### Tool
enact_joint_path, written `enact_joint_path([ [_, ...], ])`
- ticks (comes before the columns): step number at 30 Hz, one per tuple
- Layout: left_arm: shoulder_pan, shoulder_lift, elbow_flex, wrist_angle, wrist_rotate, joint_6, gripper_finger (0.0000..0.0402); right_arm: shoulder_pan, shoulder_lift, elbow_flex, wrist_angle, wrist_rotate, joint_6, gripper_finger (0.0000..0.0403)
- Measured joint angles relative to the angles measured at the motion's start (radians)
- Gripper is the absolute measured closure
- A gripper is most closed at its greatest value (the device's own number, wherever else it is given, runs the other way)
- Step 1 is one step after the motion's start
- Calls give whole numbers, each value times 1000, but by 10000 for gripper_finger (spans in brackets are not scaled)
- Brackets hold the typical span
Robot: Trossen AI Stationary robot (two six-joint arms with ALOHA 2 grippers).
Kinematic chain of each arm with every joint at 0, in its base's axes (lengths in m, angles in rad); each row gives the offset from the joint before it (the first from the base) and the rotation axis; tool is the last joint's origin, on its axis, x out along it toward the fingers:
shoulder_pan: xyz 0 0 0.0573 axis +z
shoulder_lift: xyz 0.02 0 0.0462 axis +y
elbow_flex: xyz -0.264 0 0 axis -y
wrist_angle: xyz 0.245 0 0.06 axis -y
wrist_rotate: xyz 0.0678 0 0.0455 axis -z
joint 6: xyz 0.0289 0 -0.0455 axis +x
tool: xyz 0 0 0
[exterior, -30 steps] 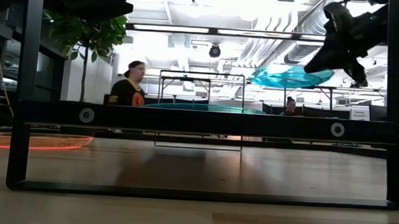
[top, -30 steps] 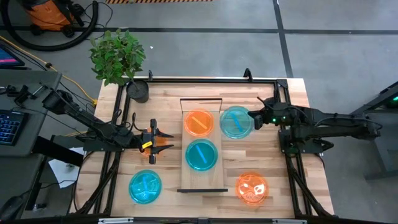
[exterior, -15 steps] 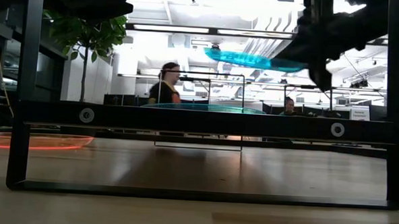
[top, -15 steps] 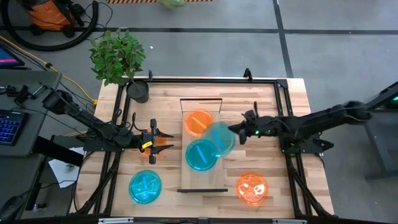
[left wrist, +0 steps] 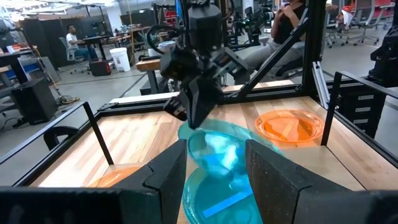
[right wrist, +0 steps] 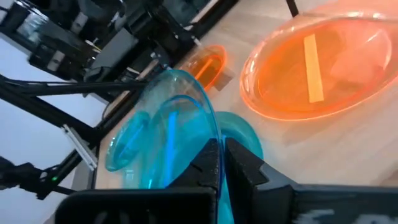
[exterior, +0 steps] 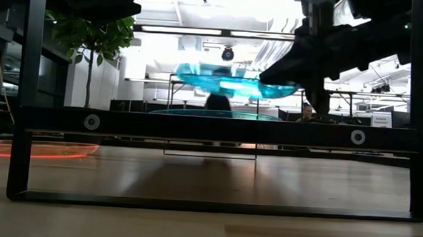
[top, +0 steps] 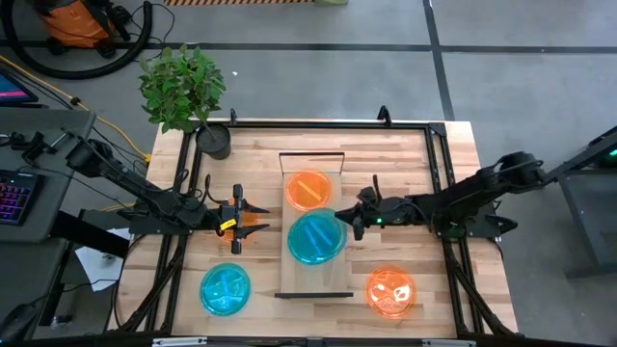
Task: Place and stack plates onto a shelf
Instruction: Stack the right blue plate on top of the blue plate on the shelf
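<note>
Right hand [top: 353, 220] pinching round translucent cyan plastic plate [exterior: 231, 81] by rim above shelved cyan plate [top: 310, 246]; risks landing off-centre if released tilted.

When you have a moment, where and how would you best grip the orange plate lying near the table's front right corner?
Probably by its rim. The orange plate lies flat on the table, shallow and round, so only its raised edge gives two fingers something to pinch. I would come from the right, where the right gripper, now shut on a blue plate over the shelf, is nearest.
</note>
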Motion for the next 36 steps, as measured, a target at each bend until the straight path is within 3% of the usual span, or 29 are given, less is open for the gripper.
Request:
enact_joint_path([
  [9, 0, 0, 0, 0, 0, 0, 247, 2, 118, 99, -4, 13, -79, 403],
  [36, 0, 0, 0, 0, 0, 0, 247, -1, 114, 106, -52, -13, -179, 403],
])
